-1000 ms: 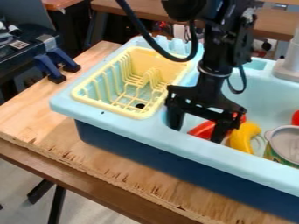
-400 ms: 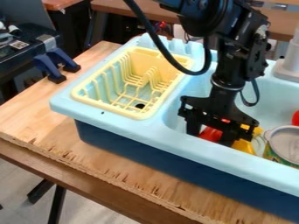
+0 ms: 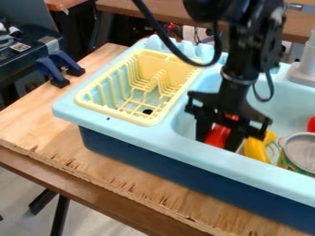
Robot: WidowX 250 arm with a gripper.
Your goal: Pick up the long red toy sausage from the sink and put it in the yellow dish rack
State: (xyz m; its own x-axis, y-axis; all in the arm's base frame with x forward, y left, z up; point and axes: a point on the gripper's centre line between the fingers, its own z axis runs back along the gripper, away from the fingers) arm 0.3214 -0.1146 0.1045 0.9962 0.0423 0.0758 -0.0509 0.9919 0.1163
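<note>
Drawn narrower since earlier, end effector [image 3: 219, 139] holding red object [image 3: 216, 134], pointing steeply down into light-blue sink [image 3: 132, 131]

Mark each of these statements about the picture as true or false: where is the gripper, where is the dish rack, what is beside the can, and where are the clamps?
1. The gripper is lowered at the red object. True.
2. The yellow dish rack is in the same basin as the can. False: it sits in the other part of the light blue sink unit.
3. The yellow curved object lies between the red object and the can. True.
4. The blue clamps are on the rim of the sink unit. False: they are at the edge of the wooden board.
</note>
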